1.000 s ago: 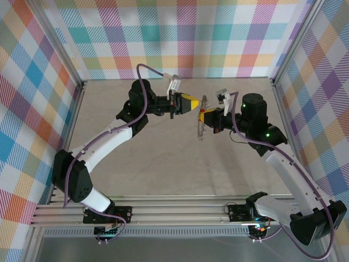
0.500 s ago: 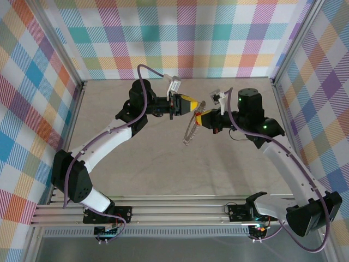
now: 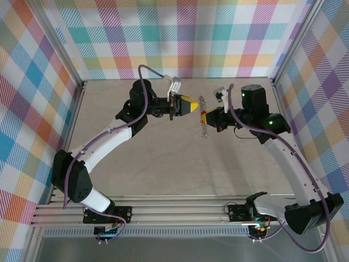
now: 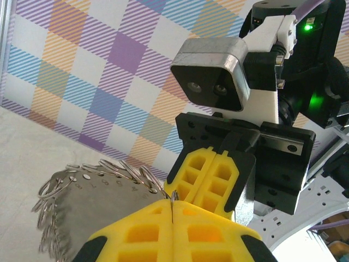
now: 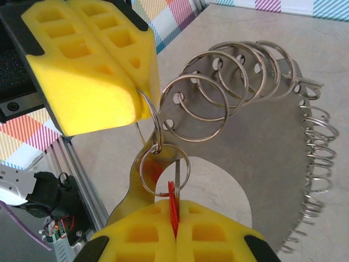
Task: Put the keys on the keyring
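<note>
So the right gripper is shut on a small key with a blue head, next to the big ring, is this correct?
Not entirely. The head of the key is red, not blue. The right wrist view shows it pinched in the shut right gripper, next to the keyring.

Walls [image 3: 191, 38] are covered in pastel plaid: pink, teal, yellow, orange, blue and purple checks on white. The table [image 3: 163, 164] is finished in plain beige. Yellow pads on black bodies are seen on the left gripper [image 3: 197, 103] and right gripper [image 3: 203, 115], with arms [image 3: 109, 135] in white and black, purple cable [image 3: 145, 66] and green LEDs [image 3: 244, 99]. The keyring [image 5: 272, 147] is bare silver-grey and the key [image 5: 172, 210] is headed in bright red.
</note>
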Controlling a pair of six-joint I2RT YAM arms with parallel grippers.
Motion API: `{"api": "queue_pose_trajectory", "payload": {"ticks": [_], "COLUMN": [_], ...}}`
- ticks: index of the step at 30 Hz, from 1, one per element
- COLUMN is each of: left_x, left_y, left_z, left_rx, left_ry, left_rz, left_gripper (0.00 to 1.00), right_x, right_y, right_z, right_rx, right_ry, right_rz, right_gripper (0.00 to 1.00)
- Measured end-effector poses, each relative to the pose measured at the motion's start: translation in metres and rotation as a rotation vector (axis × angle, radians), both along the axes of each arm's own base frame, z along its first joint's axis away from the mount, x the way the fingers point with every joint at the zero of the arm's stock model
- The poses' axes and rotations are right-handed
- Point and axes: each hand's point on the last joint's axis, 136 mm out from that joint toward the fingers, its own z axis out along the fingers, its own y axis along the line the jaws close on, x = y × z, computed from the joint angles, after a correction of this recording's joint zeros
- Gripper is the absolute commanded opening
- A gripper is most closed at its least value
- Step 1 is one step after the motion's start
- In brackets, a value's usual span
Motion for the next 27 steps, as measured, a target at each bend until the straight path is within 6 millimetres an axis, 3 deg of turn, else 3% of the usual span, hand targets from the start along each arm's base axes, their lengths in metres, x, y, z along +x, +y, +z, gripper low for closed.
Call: {"api": "queue_pose_trajectory", "payload": {"ticks": [13,27], "left_x": [-0.001,0.001], "left_y": [0.0,0.001], "left_z": [0.0,-0.005], "left_rx": [0.001,0.014], "left_ry": [-0.007,0.014], "left_rz": [-0.007,0.004], "left_gripper": [0.0,0.0], "right_x": [-0.003,0.012], "right_y": [0.008,0.011], "right_z": [-0.003,-0.014], "right_rx": [0.013,-0.015], "right_ry": [0.077,0.117], "right_rz": [0.075,0.054], "right_gripper": [0.0,0.0]}}
